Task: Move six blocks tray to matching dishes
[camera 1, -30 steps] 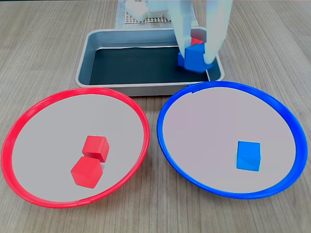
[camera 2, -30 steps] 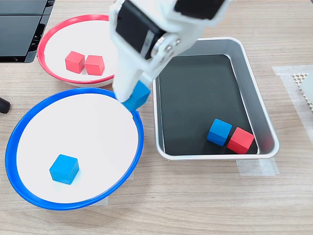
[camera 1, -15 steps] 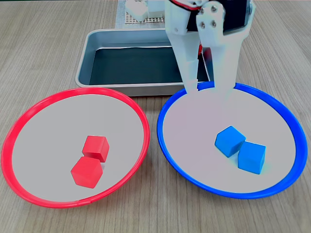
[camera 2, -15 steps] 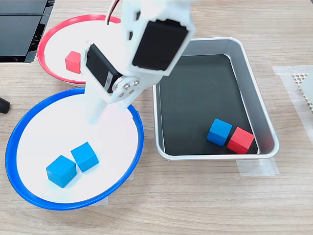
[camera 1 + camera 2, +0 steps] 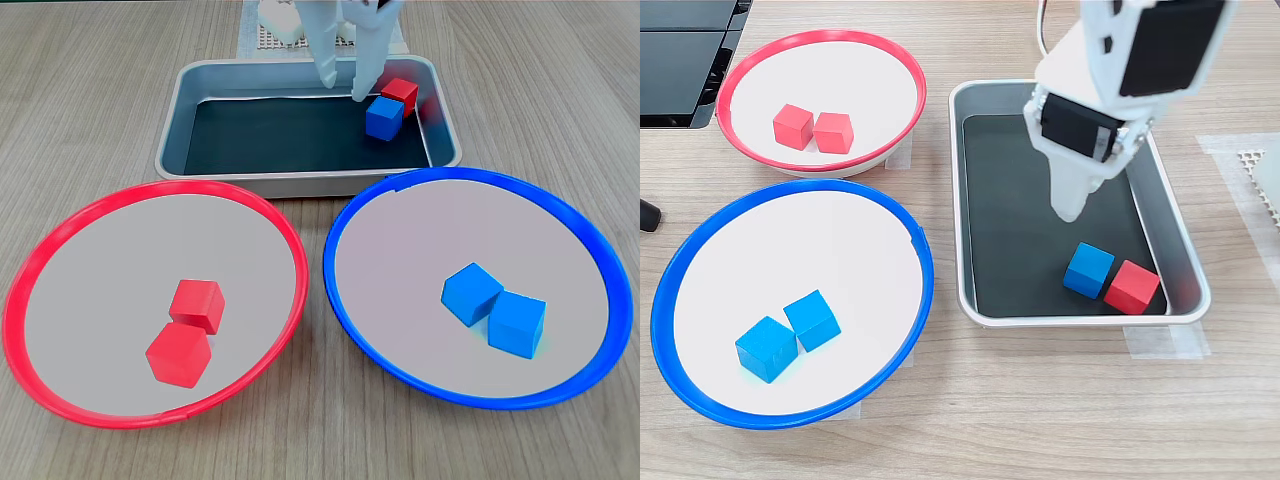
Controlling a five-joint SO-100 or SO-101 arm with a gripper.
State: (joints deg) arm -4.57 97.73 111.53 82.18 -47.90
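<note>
While unlabelled, tray, blue block

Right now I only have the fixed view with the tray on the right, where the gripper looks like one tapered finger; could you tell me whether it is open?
Observer: Yes, in the other fixed view the gripper is open: two fingers stand apart, with nothing between them but the tray's far wall.
Operator: Thank you. Are the fingers lined up to straddle the blue block in the tray?
Observer: Not yet. In that view both fingertips sit left of the blue block, the nearer one ending just above its upper left corner.
</note>
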